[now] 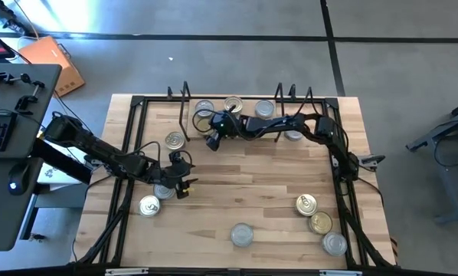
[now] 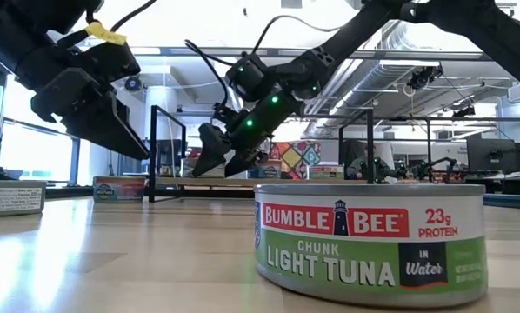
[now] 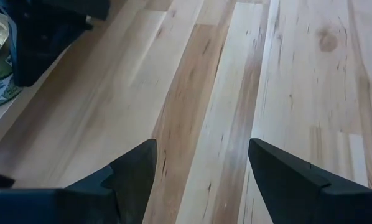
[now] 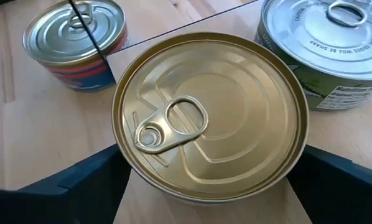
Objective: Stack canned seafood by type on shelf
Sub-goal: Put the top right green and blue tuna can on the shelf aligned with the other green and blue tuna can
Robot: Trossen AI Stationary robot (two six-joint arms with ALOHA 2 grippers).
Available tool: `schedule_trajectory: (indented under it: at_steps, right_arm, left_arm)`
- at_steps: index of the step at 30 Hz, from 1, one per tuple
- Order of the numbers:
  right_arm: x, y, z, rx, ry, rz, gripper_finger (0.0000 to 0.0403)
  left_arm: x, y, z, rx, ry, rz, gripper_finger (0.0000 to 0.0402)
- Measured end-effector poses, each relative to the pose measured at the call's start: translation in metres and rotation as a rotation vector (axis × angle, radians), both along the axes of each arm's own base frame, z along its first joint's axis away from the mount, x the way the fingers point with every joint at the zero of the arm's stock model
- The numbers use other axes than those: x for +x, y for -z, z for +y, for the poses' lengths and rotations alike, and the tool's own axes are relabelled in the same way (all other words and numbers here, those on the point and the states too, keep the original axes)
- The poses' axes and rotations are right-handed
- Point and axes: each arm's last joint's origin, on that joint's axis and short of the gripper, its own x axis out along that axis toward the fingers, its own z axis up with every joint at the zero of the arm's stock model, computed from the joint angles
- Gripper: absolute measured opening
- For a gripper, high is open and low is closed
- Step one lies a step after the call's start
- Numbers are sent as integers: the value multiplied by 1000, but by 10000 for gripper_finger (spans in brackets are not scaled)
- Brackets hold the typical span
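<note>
In the right wrist view a gold-topped tin (image 4: 211,115) with a ring pull stands on a light board, between the fingers of my open right gripper (image 4: 211,186). A silver-topped tin with a green label (image 4: 335,50) stands beside it, and a red-and-blue tin (image 4: 74,43) lies beyond a thin black wire. From above, my right gripper (image 1: 212,130) is at the left end of the shelf (image 1: 184,107), where several tins stand. My left gripper (image 1: 184,175) hovers open over bare wood, with nothing between its fingers (image 3: 133,177). My right gripper has one finger (image 4: 93,180) on each side of the gold tin's wall, coming from the table's right side and slanting down. I cannot tell whether the fingers touch the tin. The tin stands upright on its base.
Loose tins lie on the table: one by the shelf's left end (image 1: 174,140), two near my left gripper (image 1: 148,205), one at the near edge (image 1: 242,234), which fills the low view as a Bumble Bee tuna tin (image 2: 369,239), and three at the near right (image 1: 319,222).
</note>
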Motion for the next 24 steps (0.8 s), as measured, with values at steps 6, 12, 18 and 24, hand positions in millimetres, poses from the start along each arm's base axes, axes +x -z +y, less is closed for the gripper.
schedule_trajectory:
  at_steps: [6,12,18,24]
  right_arm:
    - [-1,1,-1,-21,-47,21,397]
    - [2,-7,-1,-11,-55,56,398]
    - [8,-31,-3,-22,-97,123,399]
    - [11,-43,-5,-35,-104,114,399]
  left_arm:
    - [1,-1,1,-6,-29,-20,246]
    - [6,-6,12,-14,-148,-70,238]
    - [13,-15,17,8,-157,-69,220]
    - [14,-16,21,30,-168,-36,209]
